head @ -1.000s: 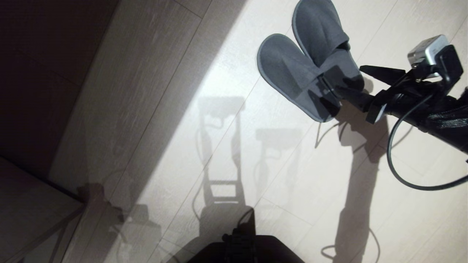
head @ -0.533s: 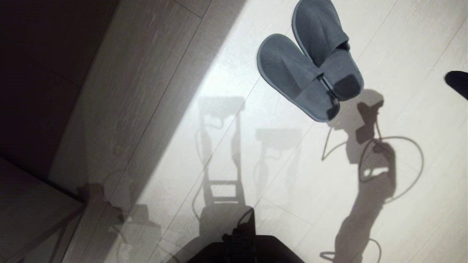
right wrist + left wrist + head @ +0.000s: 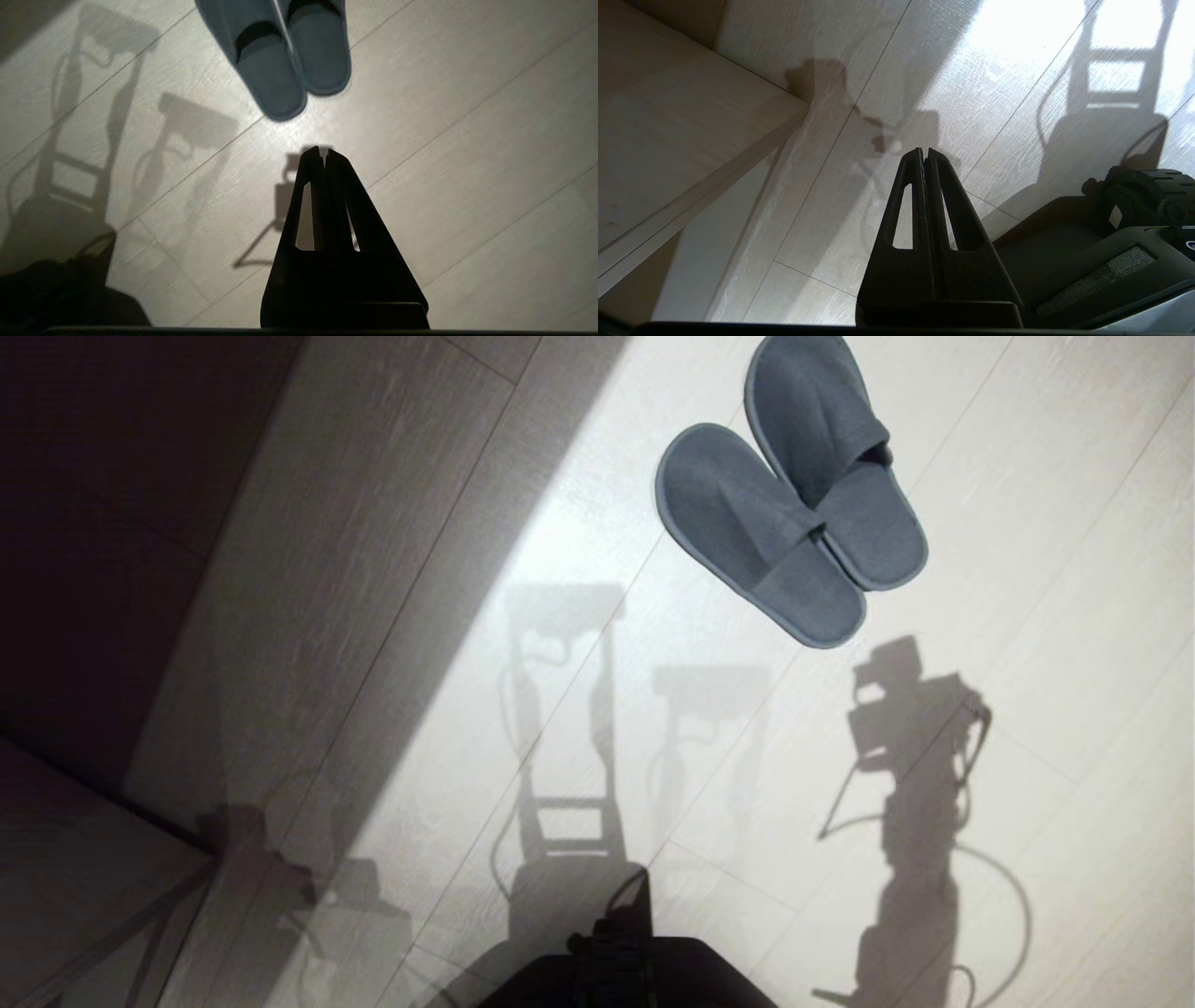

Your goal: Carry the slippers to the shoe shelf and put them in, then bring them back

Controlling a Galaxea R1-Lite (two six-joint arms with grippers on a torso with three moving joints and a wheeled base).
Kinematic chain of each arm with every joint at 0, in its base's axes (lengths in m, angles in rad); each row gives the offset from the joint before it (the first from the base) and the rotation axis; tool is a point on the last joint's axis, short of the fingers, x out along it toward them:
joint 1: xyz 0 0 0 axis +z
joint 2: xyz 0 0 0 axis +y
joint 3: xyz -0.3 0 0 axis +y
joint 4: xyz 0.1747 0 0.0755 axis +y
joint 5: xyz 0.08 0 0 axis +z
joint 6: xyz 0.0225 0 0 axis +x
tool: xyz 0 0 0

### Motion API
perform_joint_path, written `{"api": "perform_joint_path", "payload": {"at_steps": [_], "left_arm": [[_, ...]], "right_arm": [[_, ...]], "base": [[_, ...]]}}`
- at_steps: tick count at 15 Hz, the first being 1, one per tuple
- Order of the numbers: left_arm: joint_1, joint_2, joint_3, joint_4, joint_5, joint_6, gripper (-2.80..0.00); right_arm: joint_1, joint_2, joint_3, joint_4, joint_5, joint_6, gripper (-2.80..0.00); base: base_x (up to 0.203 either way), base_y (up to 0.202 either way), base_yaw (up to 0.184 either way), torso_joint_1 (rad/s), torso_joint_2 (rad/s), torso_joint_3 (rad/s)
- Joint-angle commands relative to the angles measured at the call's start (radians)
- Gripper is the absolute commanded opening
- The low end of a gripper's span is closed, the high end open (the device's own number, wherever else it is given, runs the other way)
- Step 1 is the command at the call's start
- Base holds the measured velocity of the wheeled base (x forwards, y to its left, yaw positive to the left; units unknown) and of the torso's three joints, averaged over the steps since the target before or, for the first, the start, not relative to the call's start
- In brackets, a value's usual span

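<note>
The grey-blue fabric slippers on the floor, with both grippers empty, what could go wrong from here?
The pair of grey-blue fabric slippers lies side by side on the pale wood-look floor, edges touching, so a one-sided grasp may lift only one. The right gripper hangs shut and clear of them; a closed approach could just push them along the floor. The beige laminate panel sits close beside the shut left gripper, so turning the base might clip it.
</note>
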Motion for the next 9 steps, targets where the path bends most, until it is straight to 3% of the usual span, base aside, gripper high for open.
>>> {"api": "perform_joint_path", "payload": {"at_steps": [1,6,8,9], "left_arm": [[0.0,0.0,0.002,0.0,0.001,-0.002,-2.8],[0.0,0.0,0.002,0.0,0.001,-0.002,-2.8],[0.0,0.0,0.002,0.0,0.001,-0.002,-2.8],[0.0,0.0,0.002,0.0,0.001,0.0,-2.8]], "right_arm": [[-0.005,-0.149,0.085,0.021,0.003,0.005,-2.8],[0.024,-0.295,0.333,0.082,0.005,0.021,-2.8],[0.025,-0.373,0.452,0.092,-0.004,0.072,-2.8],[0.025,-0.381,0.468,0.102,-0.051,0.091,-2.8]], "base": [[0.0,0.0,0.0,0.0,0.0,0.0],[0.0,0.0,0.0,0.0,0.0,0.0],[0.0,0.0,0.0,0.0,0.0,0.0],[0.0,0.0,0.0,0.0,0.0,0.0]]}}
